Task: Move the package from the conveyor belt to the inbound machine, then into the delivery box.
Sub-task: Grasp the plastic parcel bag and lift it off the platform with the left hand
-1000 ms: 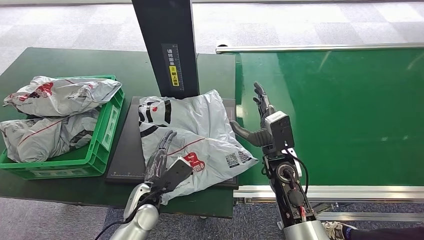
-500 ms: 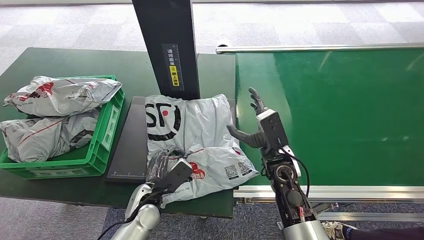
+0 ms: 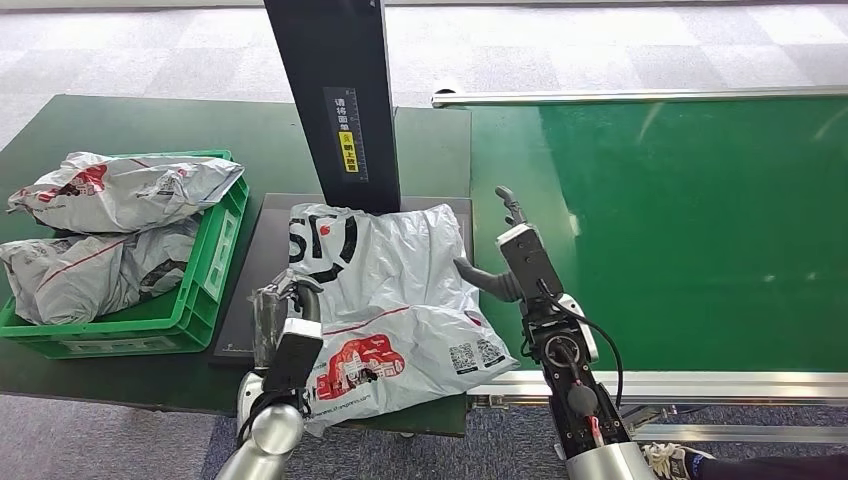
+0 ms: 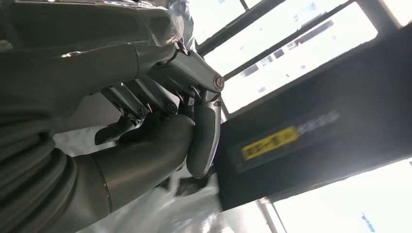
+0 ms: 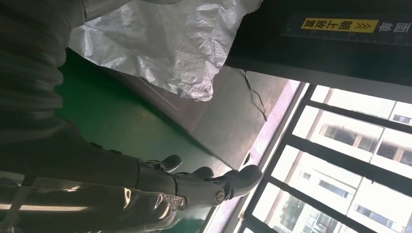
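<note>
green table [image 3: 120,120] – grey carpet floor [image 3: 600,50] beyond

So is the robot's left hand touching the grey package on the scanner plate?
Not touching. In the head view the left hand has its fingers curled above the left edge of the grey package, holding nothing.

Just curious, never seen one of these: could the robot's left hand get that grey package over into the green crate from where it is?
Probably yes: the left hand is already close to the package's near-left edge, and the green crate sits just to its left, open-topped though already piled with parcels.

The yellow label [image 5: 339,24] on the inbound machine's black column [image 3: 335,90] reads "朝上放置" with arrows.
</note>
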Controlling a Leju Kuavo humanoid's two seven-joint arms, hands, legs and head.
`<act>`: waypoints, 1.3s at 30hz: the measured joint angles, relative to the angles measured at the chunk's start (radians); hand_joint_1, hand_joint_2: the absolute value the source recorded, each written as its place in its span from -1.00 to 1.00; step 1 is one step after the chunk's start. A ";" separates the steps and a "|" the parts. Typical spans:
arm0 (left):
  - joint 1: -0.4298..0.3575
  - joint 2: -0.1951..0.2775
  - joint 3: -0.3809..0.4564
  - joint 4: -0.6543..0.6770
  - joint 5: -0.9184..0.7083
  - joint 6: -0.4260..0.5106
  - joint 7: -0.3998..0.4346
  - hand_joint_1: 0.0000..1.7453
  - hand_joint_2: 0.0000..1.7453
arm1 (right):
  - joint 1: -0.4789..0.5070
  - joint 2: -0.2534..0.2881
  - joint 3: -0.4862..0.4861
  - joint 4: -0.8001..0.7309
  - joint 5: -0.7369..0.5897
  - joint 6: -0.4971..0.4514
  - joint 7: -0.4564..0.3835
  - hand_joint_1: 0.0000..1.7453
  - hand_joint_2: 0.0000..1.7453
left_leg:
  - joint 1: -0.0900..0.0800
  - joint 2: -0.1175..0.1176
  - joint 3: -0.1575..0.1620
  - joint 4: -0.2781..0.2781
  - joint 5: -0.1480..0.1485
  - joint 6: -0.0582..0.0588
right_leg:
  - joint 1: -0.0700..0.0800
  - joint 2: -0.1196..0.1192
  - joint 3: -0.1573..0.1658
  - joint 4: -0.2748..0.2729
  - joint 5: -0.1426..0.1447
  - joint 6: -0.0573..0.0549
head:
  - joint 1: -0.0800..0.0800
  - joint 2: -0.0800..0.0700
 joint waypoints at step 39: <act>-0.282 0.134 -0.101 0.154 -0.721 -0.648 0.427 -1.00 1.00 | -0.008 -0.025 -0.031 0.029 0.014 0.034 -0.029 -1.00 1.00 | 0.000 0.001 0.001 0.000 0.000 0.000 | 0.000 0.000 0.000 0.000 0.000 0.000 | 0.000 0.000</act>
